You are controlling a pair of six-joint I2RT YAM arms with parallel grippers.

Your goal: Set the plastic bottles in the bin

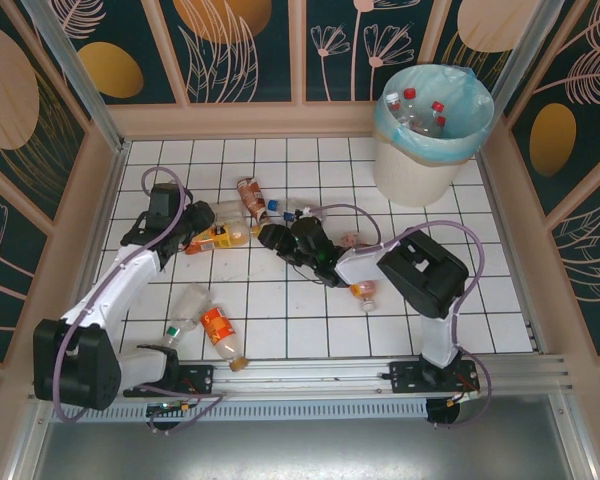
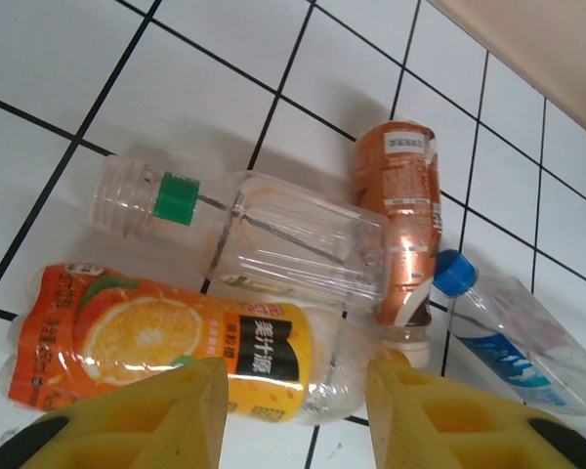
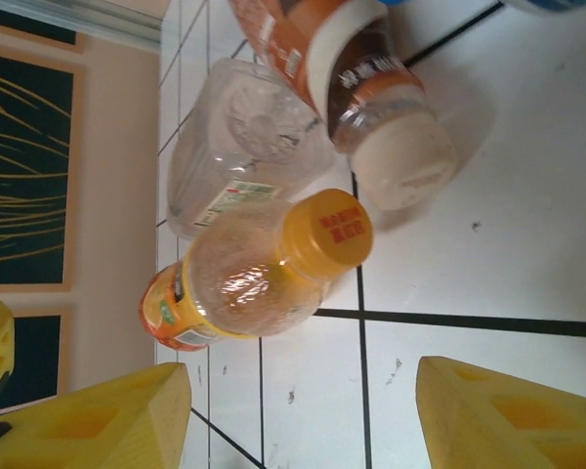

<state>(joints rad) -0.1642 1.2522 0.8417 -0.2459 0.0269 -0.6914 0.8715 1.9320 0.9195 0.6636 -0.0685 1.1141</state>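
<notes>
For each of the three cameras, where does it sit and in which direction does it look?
Top external: above and behind the arm bases, looking down on the tiled table; both arms, the left gripper and the right gripper show.
Left wrist: on the left arm, looking down past its yellow fingers at the orange-label bottle below them.
Right wrist: on the right arm, looking low across the table past its spread fingers.
Shared: both wrist views show the orange-label bottle and the brown-label bottle.

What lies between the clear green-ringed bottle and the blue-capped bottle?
A brown-labelled bottle lies between the clear green-ringed bottle and the blue-capped bottle, seen in the left wrist view.
</notes>
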